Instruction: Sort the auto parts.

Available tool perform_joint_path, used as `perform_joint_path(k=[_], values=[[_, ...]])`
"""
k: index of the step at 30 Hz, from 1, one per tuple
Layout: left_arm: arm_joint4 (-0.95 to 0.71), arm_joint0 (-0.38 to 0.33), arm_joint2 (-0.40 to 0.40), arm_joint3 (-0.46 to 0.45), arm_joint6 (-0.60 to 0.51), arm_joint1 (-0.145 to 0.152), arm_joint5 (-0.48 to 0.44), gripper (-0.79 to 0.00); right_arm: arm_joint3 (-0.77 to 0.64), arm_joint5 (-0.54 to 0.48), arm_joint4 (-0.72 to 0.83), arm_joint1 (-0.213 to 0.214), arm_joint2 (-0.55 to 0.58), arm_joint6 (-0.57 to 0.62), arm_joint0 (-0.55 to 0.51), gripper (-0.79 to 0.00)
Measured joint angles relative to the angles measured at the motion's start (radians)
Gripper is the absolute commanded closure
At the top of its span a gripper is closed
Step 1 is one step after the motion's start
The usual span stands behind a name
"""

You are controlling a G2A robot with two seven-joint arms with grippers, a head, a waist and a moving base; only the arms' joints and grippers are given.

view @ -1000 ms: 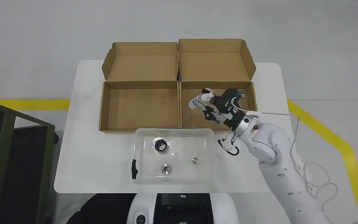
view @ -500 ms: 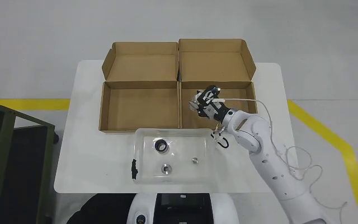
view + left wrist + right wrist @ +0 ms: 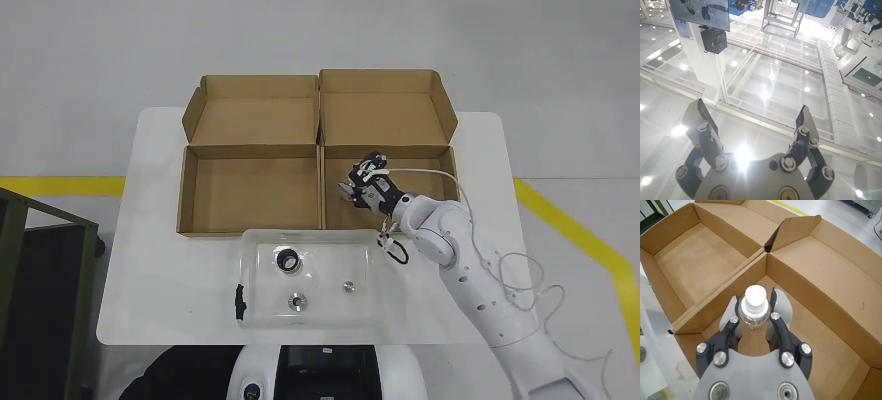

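My right gripper [image 3: 754,306] [image 3: 358,186] is shut on a small part with a clear round body and a white cap [image 3: 755,306]. It hangs over the left part of the right cardboard box [image 3: 440,170] [image 3: 829,291]. The left cardboard box [image 3: 250,190] [image 3: 696,260] beside it has a bare floor. A clear plastic tray [image 3: 258,300] at the table's front holds a dark ring part [image 3: 289,261], a toothed metal part [image 3: 297,301] and a small metal part [image 3: 348,286]. My left gripper [image 3: 753,111] is open and points up at a ceiling.
A black part [image 3: 239,301] sits at the tray's left edge. Both boxes have their lids folded back toward the far side of the white table [image 3: 150,260]. A yellow floor line [image 3: 60,186] runs beside the table.
The right arm has drawn its gripper and the held part a little left and lower over the right box; its elbow has swung in toward the table.
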Motion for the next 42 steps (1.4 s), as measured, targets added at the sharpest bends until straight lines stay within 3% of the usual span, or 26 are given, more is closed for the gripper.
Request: perform_joint_path(k=[1,3,4,15,30,42], values=[[0.0,0.0,0.0,0.0,0.0,0.0,0.0,-0.785,0.001,-0.001,-0.002,0.0,0.0,-0.002,0.0,-0.422],[0.0,0.0,0.0,0.0,0.0,0.0,0.0,-0.785,-0.002,-0.005,-0.01,0.001,0.002,-0.008,-0.004,-0.733],[0.0,0.0,0.0,0.0,0.0,0.0,0.0,-0.785,-0.006,-0.006,-0.013,0.001,0.004,-0.011,-0.007,-0.785],[0.0,0.0,0.0,0.0,0.0,0.0,0.0,-0.785,-0.199,-0.019,-0.074,0.027,0.098,-0.025,-0.107,-0.785],[0.0,0.0,0.0,0.0,0.0,0.0,0.0,-0.785,-0.552,-0.326,-0.117,0.082,0.199,0.062,-0.36,-0.785],[0.0,0.0,0.0,0.0,0.0,0.0,0.0,-0.785,-0.672,-0.426,-0.225,0.106,0.163,0.178,-0.465,-0.785]])
